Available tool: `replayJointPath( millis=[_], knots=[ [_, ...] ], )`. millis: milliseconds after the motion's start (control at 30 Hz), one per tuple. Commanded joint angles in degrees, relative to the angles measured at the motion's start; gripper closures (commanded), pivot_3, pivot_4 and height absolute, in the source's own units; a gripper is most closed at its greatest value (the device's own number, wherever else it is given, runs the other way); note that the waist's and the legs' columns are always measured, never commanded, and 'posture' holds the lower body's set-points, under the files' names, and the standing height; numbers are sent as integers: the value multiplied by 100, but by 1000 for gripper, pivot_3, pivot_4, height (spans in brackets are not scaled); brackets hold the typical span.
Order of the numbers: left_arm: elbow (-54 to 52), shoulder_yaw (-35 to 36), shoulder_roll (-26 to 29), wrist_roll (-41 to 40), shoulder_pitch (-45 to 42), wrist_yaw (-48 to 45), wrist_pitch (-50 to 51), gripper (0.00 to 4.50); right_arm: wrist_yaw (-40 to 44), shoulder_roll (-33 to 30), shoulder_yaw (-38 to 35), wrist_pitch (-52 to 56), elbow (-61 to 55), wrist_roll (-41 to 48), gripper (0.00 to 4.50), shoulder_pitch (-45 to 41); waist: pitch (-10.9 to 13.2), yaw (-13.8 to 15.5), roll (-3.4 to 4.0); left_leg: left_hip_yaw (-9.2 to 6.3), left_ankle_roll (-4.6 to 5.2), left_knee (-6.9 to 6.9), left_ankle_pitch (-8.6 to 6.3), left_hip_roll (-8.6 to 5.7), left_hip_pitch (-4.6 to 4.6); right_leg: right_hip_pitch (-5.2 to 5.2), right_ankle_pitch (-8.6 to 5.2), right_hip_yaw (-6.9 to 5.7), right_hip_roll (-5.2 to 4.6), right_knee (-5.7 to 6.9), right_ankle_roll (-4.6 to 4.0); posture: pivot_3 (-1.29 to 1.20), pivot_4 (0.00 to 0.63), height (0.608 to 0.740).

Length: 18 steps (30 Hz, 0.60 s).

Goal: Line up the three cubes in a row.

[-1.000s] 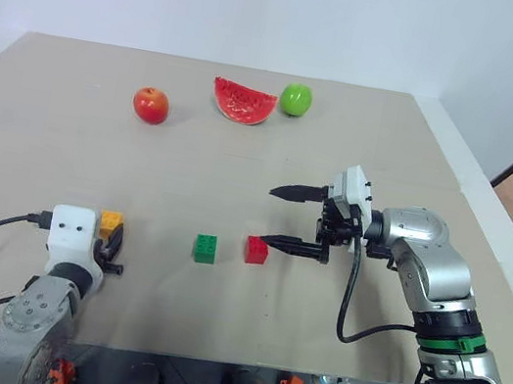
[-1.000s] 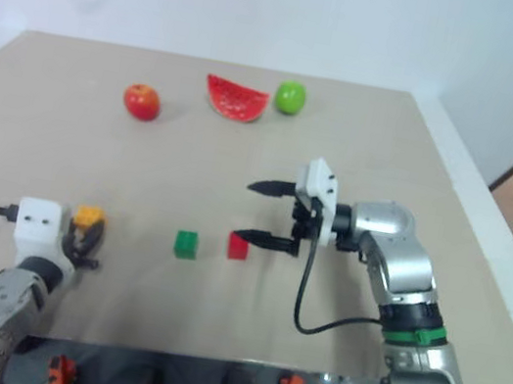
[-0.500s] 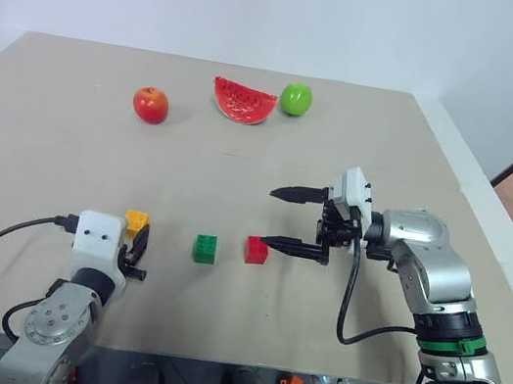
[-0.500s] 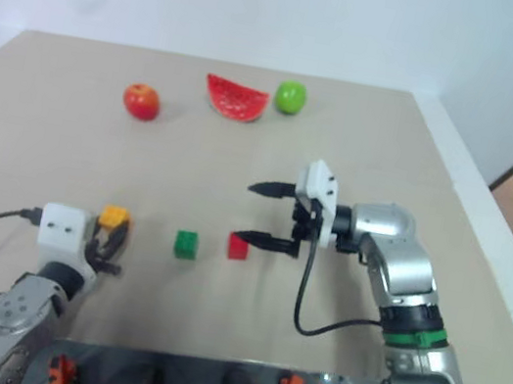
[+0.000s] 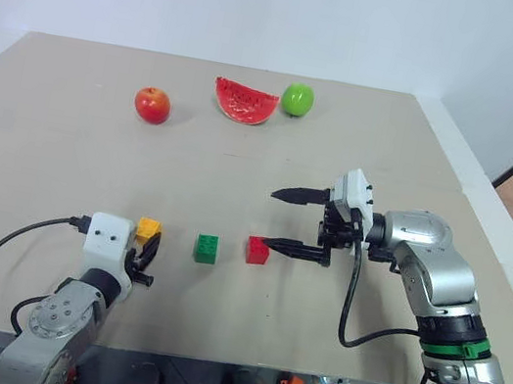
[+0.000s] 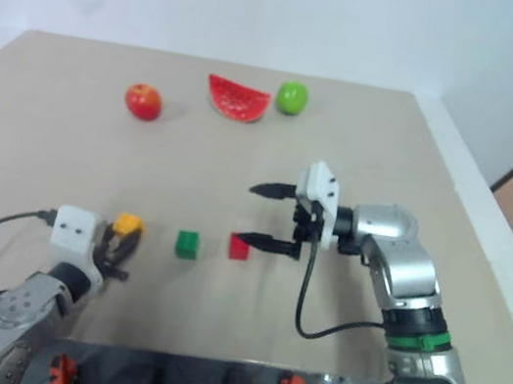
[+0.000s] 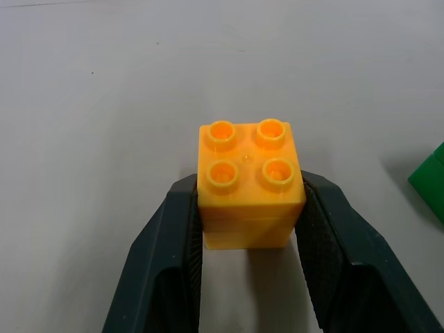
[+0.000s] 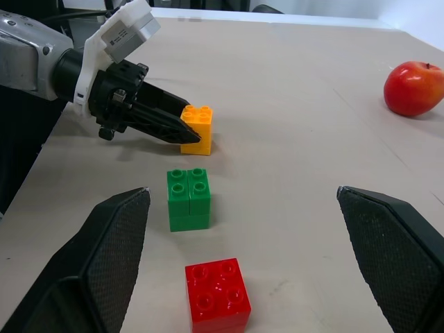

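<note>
L hand (image 7: 250, 277) pinches the yellow-orange cube (image 7: 248, 182), one black finger (image 7: 170, 257) on each side, studs up. The cube's bottom looks to be on the bench (image 5: 64, 158) or just over it, can't tell which. In head view this pair sits near the front-left part of the bench, yellow-orange cube just left of the green cube (image 5: 206, 248), small gap between, not touching.

Green cube flat on bench, studs up, nothing gripping it. Red cube (image 5: 257, 250) just to its right, also apart, studs up. The 3 cubes run roughly left to right: yellow-orange, green, red. In the R wrist view the yellow-orange one sits a bit off the line through green and red.

R hand (image 5: 286, 220) spread wide, fingers pointing toward robot's left, roughly level. Nearer finger (image 5: 294, 248) tip is just beside the red cube's right face; contact not clear. Farther finger is over bare bench, well apart from the cubes. Nothing between the R hand's fingers.

Far side of bench: red apple (image 5: 152, 105) at left, watermelon slice (image 5: 245, 103) in the middle, green apple (image 5: 298, 99) just right of the slice. All well apart from cubes and hands.
</note>
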Motion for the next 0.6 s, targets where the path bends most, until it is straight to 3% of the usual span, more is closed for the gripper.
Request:
replayJointPath(
  millis=[33,233,300,500,600],
  knots=[
    [-66,-24,38,-5,6,14,63,3193,-35,-54,-206,-48,-183,68,0,8,0,0,0,0,0,0,0,0,0,0,0,0,0,0,0,0,150,740],
    [-103,-4,46,47,14,109,150,3193,-73,-42,-198,-55,-176,66,0,26,0,0,0,-1,0,0,0,1,2,0,0,1,1,0,-1,0,150,740],
    [-98,-2,59,35,-3,101,170,2124,-84,-36,-187,-61,-170,64,0,22,0,0,0,0,0,0,0,0,2,0,0,0,1,0,0,0,150,740],
    [-167,6,250,-59,-82,-141,141,121,-76,-8,-170,-72,-108,63,0,-16,0,-1,0,-1,0,-2,0,1,0,-1,-2,-1,2,0,-3,0,150,740],
    [-346,110,357,-217,-106,-311,138,19,-61,2,-170,-73,-67,69,0,-56,1,-1,0,0,0,-3,0,1,0,-2,-2,0,1,-2,-3,0,150,740]
  ],
)
